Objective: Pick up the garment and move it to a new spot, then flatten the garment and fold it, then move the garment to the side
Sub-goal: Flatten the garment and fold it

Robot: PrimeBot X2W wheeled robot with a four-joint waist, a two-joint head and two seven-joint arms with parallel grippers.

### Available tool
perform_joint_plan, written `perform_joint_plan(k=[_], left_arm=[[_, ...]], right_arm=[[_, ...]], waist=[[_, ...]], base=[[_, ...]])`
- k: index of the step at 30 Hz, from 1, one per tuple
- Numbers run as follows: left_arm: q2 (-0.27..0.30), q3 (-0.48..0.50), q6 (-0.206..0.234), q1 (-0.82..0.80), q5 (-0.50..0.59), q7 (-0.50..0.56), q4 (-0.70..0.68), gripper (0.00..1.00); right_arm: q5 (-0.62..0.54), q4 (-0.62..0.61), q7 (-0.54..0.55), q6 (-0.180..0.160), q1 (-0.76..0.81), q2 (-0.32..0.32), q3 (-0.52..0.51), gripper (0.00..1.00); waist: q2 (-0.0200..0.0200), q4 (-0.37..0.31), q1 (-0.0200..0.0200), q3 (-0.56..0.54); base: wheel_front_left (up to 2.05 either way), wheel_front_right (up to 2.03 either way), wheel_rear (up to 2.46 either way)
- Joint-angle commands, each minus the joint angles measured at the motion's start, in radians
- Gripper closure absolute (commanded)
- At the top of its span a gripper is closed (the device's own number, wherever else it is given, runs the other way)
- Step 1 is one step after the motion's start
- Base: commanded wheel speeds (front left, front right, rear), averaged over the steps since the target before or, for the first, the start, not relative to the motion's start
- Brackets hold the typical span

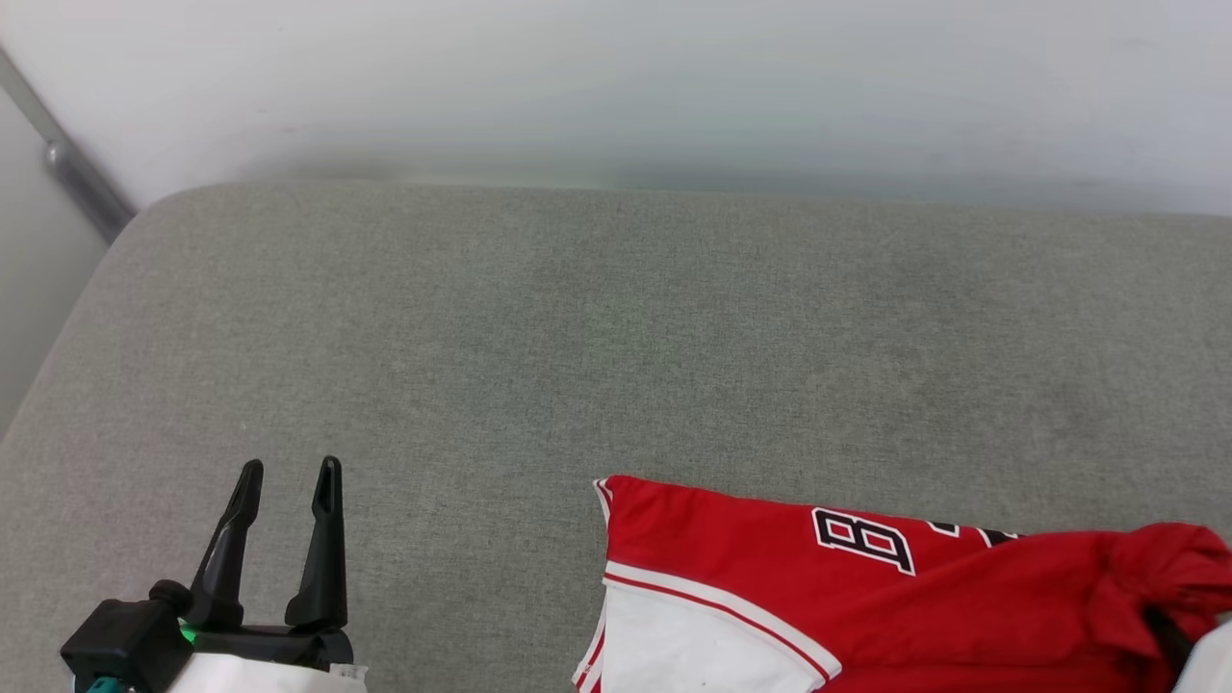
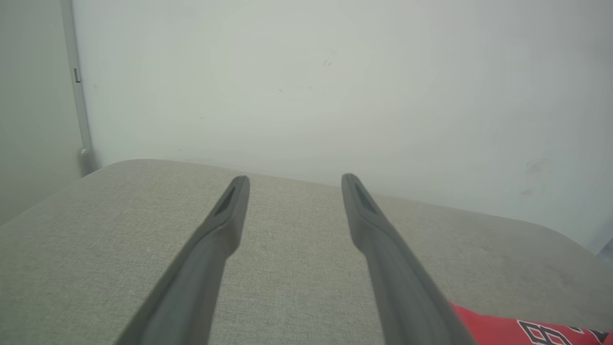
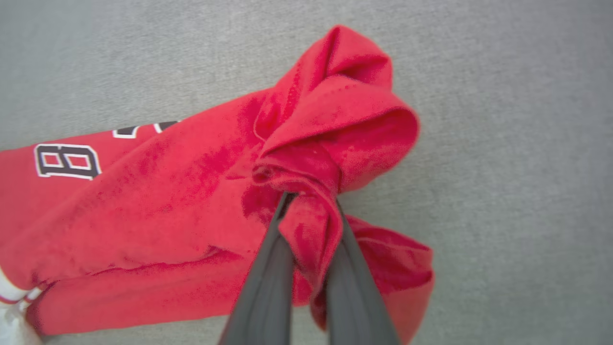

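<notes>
The garment (image 1: 770, 577), a red jersey with a white sleeve and black white-outlined lettering, lies at the lower right of the grey cushion (image 1: 577, 337). Its right end is bunched into a raised red wad (image 1: 1165, 568). In the right wrist view my right gripper (image 3: 311, 201) is shut on that bunched fold of the garment (image 3: 158, 191), the cloth pinched between both fingers. My left gripper (image 1: 287, 476) hovers open over bare cushion at the lower left, well left of the jersey. In the left wrist view the left gripper (image 2: 294, 184) holds nothing, and a corner of the garment (image 2: 503, 330) peeks in at the bottom right.
A pale wall (image 1: 674, 87) runs along the cushion's far edge. A grey metal rail (image 1: 67, 164) slants down at the far left corner. The cushion's rounded left edge (image 1: 58, 385) drops off beside my left arm.
</notes>
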Motion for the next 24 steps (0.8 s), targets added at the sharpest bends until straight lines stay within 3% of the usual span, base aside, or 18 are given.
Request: perform_joint_plan(k=[1,12,17,24], left_arm=[[0.000,0.001,-0.001,0.006,-0.003,-0.002,0.001,0.00],[-0.006,-0.015,-0.001,0.014,-0.006,-0.002,0.007,0.00],[-0.006,-0.022,-0.001,0.018,-0.007,-0.002,0.009,0.00],[-0.003,-0.031,-0.001,0.019,-0.009,-0.002,0.012,0.00]], right_arm=[[0.008,-0.028,0.009,0.000,0.015,0.013,0.016,1.00],[0.062,-0.257,0.140,0.000,0.074,0.123,0.251,1.00],[0.110,-0.262,0.161,0.000,0.029,0.181,0.347,1.00],[0.220,-0.183,0.101,0.000,-0.032,0.195,0.492,1.00]], waist=[[0.0000,-0.004,-0.0001,-0.005],[0.0000,0.005,-0.0001,-0.033],[0.0000,0.026,-0.0001,-0.040],[0.0000,0.070,-0.0001,-0.043]], base=[[0.00,0.00,0.00],[0.00,0.00,0.00],[0.00,0.00,0.00],[0.00,0.00,0.00]])
